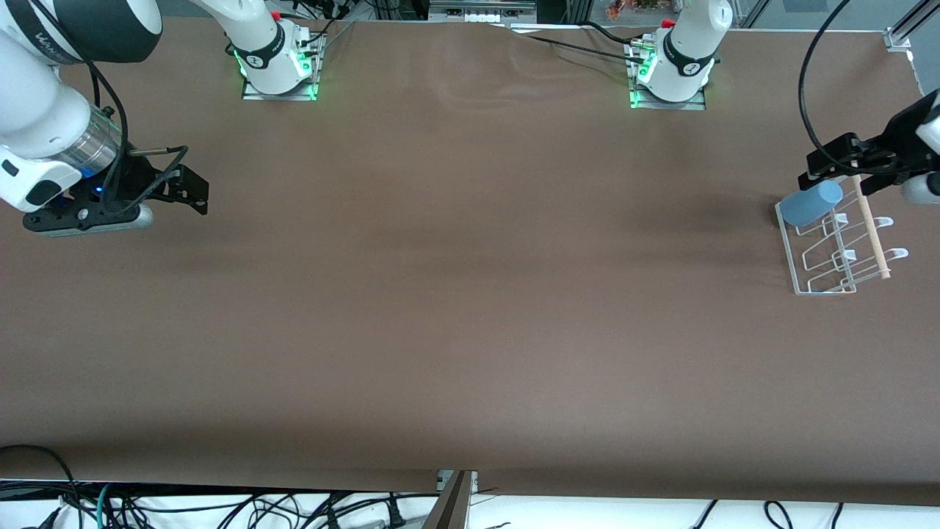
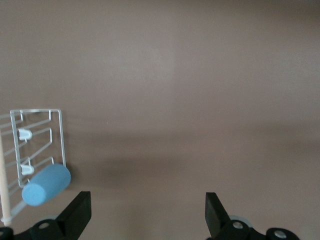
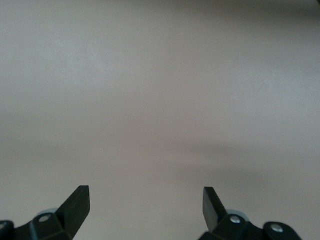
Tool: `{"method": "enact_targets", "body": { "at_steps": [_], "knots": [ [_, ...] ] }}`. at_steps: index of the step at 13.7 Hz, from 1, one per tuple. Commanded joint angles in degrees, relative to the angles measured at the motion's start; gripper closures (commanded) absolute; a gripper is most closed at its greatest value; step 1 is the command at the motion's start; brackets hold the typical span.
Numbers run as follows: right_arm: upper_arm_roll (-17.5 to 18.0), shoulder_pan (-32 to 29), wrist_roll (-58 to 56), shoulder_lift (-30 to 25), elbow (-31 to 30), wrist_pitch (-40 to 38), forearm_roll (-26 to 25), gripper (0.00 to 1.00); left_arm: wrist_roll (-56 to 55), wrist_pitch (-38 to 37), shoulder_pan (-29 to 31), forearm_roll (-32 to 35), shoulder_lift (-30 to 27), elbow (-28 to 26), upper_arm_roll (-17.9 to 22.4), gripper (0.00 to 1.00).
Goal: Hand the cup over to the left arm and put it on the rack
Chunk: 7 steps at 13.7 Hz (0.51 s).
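Front view first, going across: the right gripper sat over bare table at the right arm's end, fingers spread wide with nothing in them, just waiting. Its wrist view backed that up, two black fingertips well apart and only brown cloth between.

Then a long stretch of nothing until the left arm's end, where the cup was lying tilted on the corner of the rack that's farthest from the front camera, seemingly hung over one of the pegs. So as far as I could judge the job looked basically finished. The left gripper hovered high above the rack, well clear of the cup and not touching it, jaws wide and empty. In the left wrist view the cup showed off to one side of the open fingers, not between them.

Handling-wise, my guess was a light, stiff plastic tumbler, smooth and a bit slippery, not fragile. Squeezing across the body near the middle seemed the safest hold, since the taper could let it slide out.

Stuff I couldn't make out: which peg actually carried the cup, and whether its mouth faced down. The wooden rod ran partly under the gripper, and the left arm itself was cut off at the frame edge.
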Motion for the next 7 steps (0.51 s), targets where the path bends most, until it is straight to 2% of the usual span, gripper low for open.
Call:
{"method": "enact_targets", "body": {
  "at_steps": [1, 6, 7],
  "knots": [
    [-0.2, 0.2, -0.9, -0.4, 0.4, -0.2, -0.1, 0.0, -4.0, -2.4, -2.6, 2.2, 0.6, 0.8, 0.8, 0.0],
    [-0.2, 0.2, -1.1, -0.4, 0.4, -0.3, -0.1, 0.0, -4.0, -2.5, -2.7, 4.3, 2.1, 1.4, -0.8, 0.0],
    [-0.2, 0.2, -1.2, -0.4, 0.4, -0.3, -0.1, 0.0, -4.0, -2.8, -2.6, 4.6, 3.2, 3.6, -0.9, 0.0]
  ]
}}
